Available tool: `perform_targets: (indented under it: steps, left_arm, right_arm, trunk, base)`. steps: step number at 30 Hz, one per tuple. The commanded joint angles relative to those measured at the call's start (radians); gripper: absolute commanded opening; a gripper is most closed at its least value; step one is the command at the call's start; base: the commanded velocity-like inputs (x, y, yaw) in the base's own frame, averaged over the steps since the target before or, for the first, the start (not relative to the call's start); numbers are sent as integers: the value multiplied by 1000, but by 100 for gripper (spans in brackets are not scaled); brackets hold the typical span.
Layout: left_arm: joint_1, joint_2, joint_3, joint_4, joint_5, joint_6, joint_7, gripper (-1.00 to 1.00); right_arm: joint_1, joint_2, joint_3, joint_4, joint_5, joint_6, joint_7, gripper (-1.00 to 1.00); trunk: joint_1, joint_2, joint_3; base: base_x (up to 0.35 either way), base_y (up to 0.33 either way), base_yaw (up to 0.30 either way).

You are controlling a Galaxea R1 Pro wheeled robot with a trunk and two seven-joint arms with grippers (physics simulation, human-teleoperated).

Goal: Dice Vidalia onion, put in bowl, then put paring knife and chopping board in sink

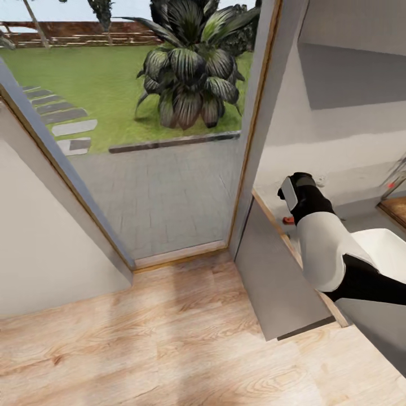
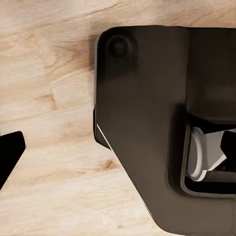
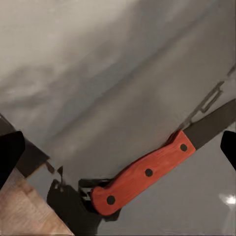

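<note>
Head view: our right arm (image 1: 324, 248) reaches over the grey tabletop (image 1: 282, 282); right wrist view: paring knife (image 3: 147, 173) lies flat between the wide-spread right claw (image 3: 118, 147) fingertips; left claw's spread we cannot tell.

white-and-black right arm (image 1: 324, 248) reaches over grey countertop (image 1: 276, 282); small red knife handle (image 1: 288, 220) just beyond jaws; white squarish bowl (image 1: 386, 245) beside.

The white-and-black right arm (image 1: 324, 248) reaches forward and to the far right, its black wrist angled downward. In the right wrist view, the right gripper's (image 3: 118, 150) two dark fingertips (image 3: 10, 152) stand wide apart. In the left wrist view, one dark fingertip (image 2: 9, 147) of the left gripper shows above the robot's own dark base.
</note>
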Motion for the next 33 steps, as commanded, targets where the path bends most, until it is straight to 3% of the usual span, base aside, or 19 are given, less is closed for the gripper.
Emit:
perform_targets:
  steps: [1, 10, 13, 14, 15, 31, 33]
  left_arm:
    - [0, 1, -8, 0, 6, -2, 10, 100]
    - [-1, 2, -8, 0, 6, -1, 10, 100]
    - [-1, 2, -8, 0, 6, 0, 10, 100]
    - [-2, 2, -8, 1, 6, 0, 10, 100]
    - [-3, 2, -9, 2, 6, 0, 10, 100]
    - [-3, 1, -9, 2, 6, 1, 10, 100]
    - [-3, 0, -8, 3, 6, 2, 11, 100]
  right_arm:
    - [-1, 4, -34, 1, 9, 6, -23, 100]
    - [-1, 2, -69, 0, 9, 5, -33, 100]
    - [-1, 0, -106, -3, 8, 5, -33, 100]
    - [-1, -1, -157, -4, 8, 6, -34, 100]
    - [-1, -1, -170, -3, 7, 6, -34, 100]
    - [-1, -2, -200, -4, 8, 6, -35, 100]
    - [-1, -5, -217, -4, 8, 6, -35, 100]
  trunk:
    - [1, -2, -2]
    - [1, -2, -2]
    - [1, -2, -2]
    - [1, -2, -2]
    - [1, -2, -2]
    - [1, -2, -20]
    - [1, -2, -23]
  base:
    - [6, 40, 0]
    - [1, 10, 0]
    - [0, 0, 0]
    - [0, 0, 0]
    - [0, 0, 0]
    - [39, 0, 0]
    - [99, 0, 0]
